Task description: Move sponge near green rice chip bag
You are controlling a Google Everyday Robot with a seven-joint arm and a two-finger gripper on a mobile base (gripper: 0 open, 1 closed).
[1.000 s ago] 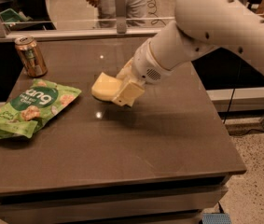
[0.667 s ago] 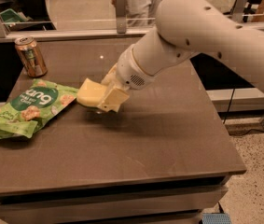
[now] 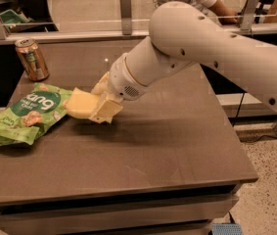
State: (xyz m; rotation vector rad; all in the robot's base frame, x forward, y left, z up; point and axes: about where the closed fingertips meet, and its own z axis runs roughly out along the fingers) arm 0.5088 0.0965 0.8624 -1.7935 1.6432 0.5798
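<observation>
1. Camera view, where things are: the end effector (image 3: 99, 101) is sitting just right of the green rice chip bag (image 3: 25, 114), clamped on the sponge (image 3: 81, 104). One finger is showing above the sponge and one below. The sponge's free end is pointing toward the bag's right edge, and a shadow is falling on the bench (image 3: 167, 146) under it, so it's prob. hanging a bit off the surface.
2. Same view, step in hand: the carry looks nearly done, w/ set-down and release remaining. To do it well, come straight down beside the bag, not onto it. The bag is crinkly and light, so any nudge could slide it. Let the sponge rest flat before letting go, since it's soft and may spring when the grip lets go. Retreat away from the bag, and keep the arm (image 3: 201, 48) clear of the can (image 3: 32, 59) standing behind the bag.
3. Same view, hard to read:
   - Can't tell if the sponge tip is touching the bag or only overlapping it from this angle.
   - The sponge's gripped end is hidden btw. the fingers.
   - The bag's left end is running to the frame edge.
   - The arm is cut off at the right.
</observation>
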